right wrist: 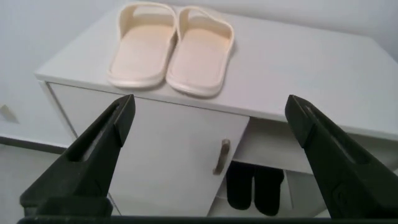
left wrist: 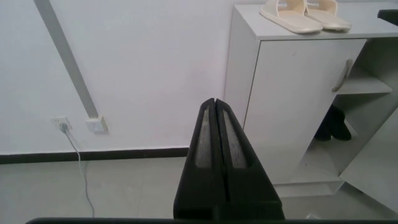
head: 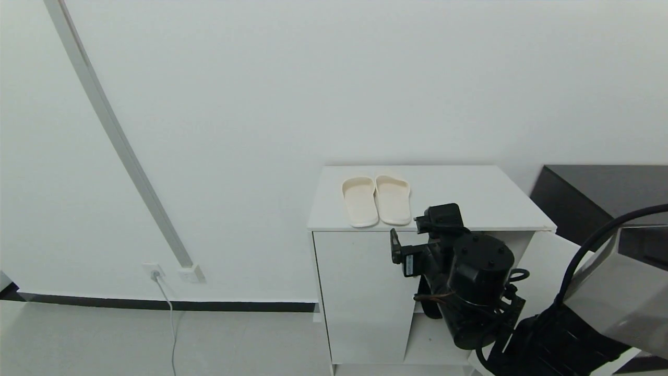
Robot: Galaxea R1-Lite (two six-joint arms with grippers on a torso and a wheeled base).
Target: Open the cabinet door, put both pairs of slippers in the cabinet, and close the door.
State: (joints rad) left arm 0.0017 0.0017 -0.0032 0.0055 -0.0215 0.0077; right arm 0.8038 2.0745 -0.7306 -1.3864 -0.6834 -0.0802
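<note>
A pair of cream slippers (head: 376, 200) (right wrist: 170, 51) (left wrist: 305, 15) lies side by side on top of the white cabinet (head: 469, 198), near its front left edge. A pair of black slippers (right wrist: 255, 188) (left wrist: 333, 123) stands on the lower shelf inside. The cabinet's left door (head: 360, 292) with its handle (right wrist: 221, 156) is closed; the right door (head: 550, 271) is swung open. My right gripper (head: 412, 250) (right wrist: 209, 102) hangs open in front of the cabinet, just below its top edge, holding nothing. My left gripper (left wrist: 216, 106) is shut and empty, low and off to the cabinet's left.
A black piece of furniture (head: 600, 193) stands right of the cabinet. On the wall to the left are a grey slanted conduit (head: 120, 141), an outlet (head: 154, 271) and a cable (head: 172, 324) trailing to the floor. Open floor lies left of the cabinet.
</note>
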